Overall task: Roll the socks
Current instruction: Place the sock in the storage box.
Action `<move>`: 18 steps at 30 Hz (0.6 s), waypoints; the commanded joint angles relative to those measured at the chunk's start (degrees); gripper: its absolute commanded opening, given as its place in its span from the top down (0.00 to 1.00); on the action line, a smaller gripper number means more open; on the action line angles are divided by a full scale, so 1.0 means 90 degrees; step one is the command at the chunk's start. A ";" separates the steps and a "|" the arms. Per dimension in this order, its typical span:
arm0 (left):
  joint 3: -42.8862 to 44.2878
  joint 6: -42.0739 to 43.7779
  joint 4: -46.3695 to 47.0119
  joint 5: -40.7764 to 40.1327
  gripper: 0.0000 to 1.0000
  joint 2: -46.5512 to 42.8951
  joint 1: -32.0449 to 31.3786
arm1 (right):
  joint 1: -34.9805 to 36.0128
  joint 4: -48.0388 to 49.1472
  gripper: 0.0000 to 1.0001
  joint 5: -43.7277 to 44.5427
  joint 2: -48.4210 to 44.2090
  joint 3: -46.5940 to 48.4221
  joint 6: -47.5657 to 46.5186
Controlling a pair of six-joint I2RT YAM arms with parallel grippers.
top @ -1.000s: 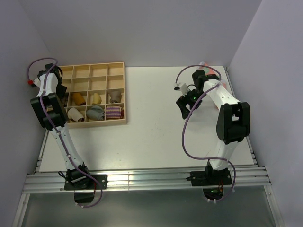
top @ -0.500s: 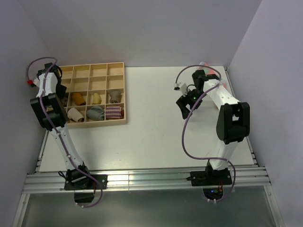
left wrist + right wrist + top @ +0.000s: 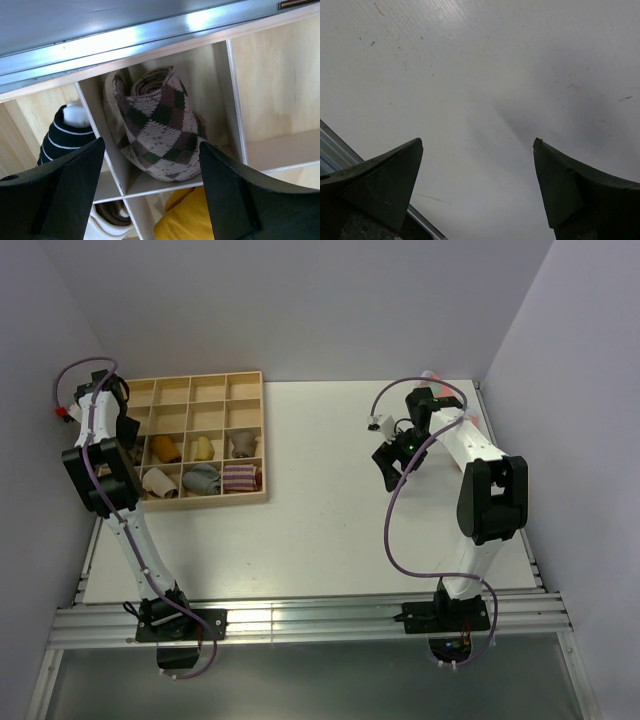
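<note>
The tan-brown argyle sock (image 3: 160,130) is a rolled bundle standing in one compartment of the wooden organizer (image 3: 235,100), against its outer wall. My left gripper (image 3: 151,146) is open and empty just above it, with one finger on each side and not touching it. In the top view the left gripper (image 3: 128,435) is over the organizer's left column and hides the sock. My right gripper (image 3: 390,468) is open and empty above bare table, as the right wrist view (image 3: 478,141) also shows.
The organizer (image 3: 245,380) holds other rolled socks: black with white stripes (image 3: 65,135), yellow (image 3: 185,215), white and brown (image 3: 107,220), purple-striped (image 3: 240,477), grey-blue (image 3: 203,478). A metal rail (image 3: 150,30) runs just beyond the organizer's edge.
The left arm has shifted slightly toward the left wall. The right arm has not moved.
</note>
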 commanded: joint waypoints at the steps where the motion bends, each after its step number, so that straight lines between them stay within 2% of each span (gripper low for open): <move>1: 0.0270 0.0106 -0.0100 0.0035 0.18 -0.0534 0.0067 | 0.0040 0.0014 0.02 -0.0018 -0.0033 0.0249 -0.0107; 13: 0.0172 0.0146 0.0106 0.0279 0.18 -0.1119 0.0028 | 0.0030 -0.0015 0.02 -0.0038 -0.0120 0.0317 -0.0059; 18: -0.0100 0.0292 0.0368 0.0250 0.18 -0.1665 -0.0138 | 0.0020 0.0033 0.02 -0.0096 -0.0228 0.0346 0.0029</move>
